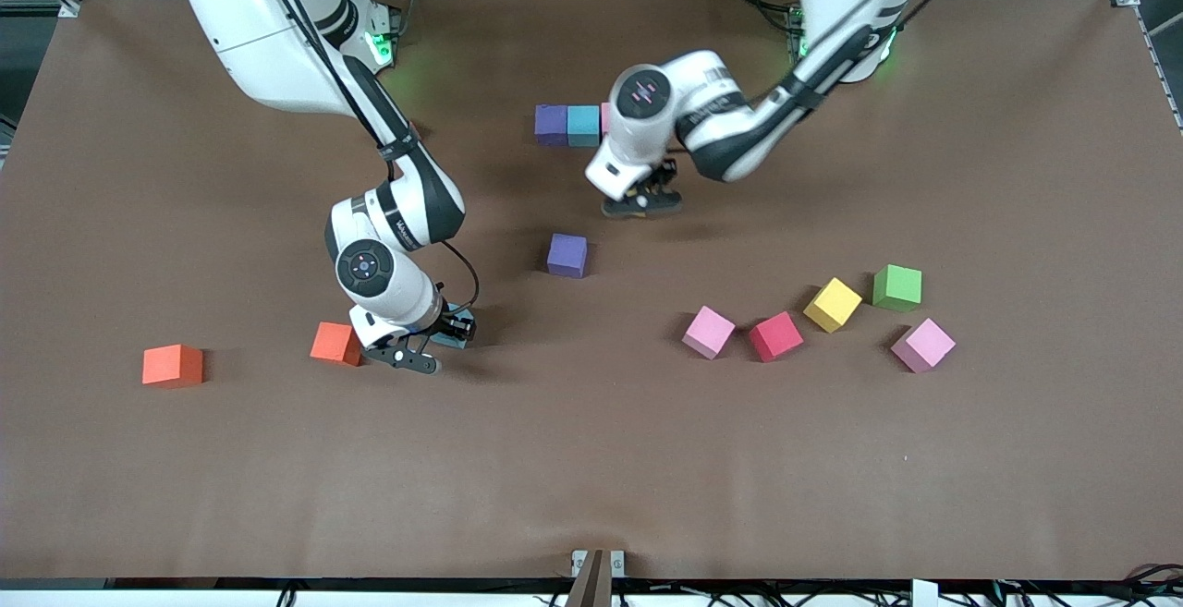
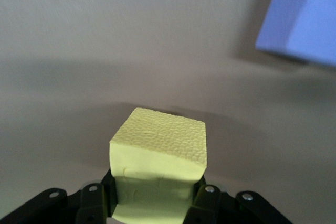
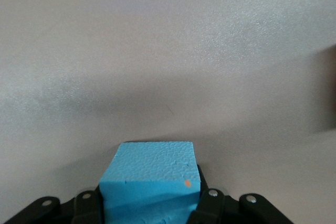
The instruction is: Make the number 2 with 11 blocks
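Note:
My left gripper [image 1: 644, 200] [image 2: 155, 203] is shut on a yellow block [image 2: 157, 156] just above the table, between a short row of blocks and a loose purple block [image 1: 567, 254] [image 2: 304, 19]. The row has a purple block [image 1: 551, 124], a blue one [image 1: 583, 125] and a pink one [image 1: 605, 117] mostly hidden by the left arm. My right gripper [image 1: 434, 344] [image 3: 149, 203] is shut on a blue block [image 1: 458, 325] [image 3: 149, 182] low at the table, beside an orange block [image 1: 336, 344].
A second orange block [image 1: 173, 365] lies toward the right arm's end. Toward the left arm's end lie a pink block [image 1: 708, 331], a red [image 1: 775, 336], a yellow [image 1: 833, 304], a green cube [image 1: 897, 287] and another pink [image 1: 922, 345].

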`<state>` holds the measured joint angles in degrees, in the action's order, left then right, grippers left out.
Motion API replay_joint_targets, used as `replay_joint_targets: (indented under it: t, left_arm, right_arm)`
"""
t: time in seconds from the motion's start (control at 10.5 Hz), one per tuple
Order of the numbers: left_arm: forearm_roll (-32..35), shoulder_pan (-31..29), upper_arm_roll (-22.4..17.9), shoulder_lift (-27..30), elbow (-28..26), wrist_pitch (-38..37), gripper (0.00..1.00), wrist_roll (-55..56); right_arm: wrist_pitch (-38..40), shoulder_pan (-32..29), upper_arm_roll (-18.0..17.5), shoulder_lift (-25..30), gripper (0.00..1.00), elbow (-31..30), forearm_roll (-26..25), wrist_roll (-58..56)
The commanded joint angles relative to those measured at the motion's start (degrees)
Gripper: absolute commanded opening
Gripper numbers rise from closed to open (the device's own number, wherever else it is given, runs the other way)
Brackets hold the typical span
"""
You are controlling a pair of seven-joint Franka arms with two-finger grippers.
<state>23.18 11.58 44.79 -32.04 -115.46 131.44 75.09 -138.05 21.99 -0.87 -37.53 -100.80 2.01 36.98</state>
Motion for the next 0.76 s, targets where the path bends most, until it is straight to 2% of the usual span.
replay_joint_targets:
  t: [0.0,0.38,0.67]
  left_arm:
    - [3.27,1.42,-0.14,-1.36,-0.29,0.83,0.38,5.32]
    - [3.36,4.58,-0.14,-3.90,-0.65,1.27,0.37,12.61]
    - [3.88,4.86,-0.14,-3.74,-1.96,2.15,0.38,13.77]
  right_arm:
    - [0.33,0.07,0.08,-0.35,0.00,0.96,-1.05,0.28]
    - [0.59,-0.11,0.08,-0.09,0.00,0.96,-1.05,-0.33]
    - [0.77,-0.46,0.08,0.09,0.00,1.04,-1.05,-0.95]
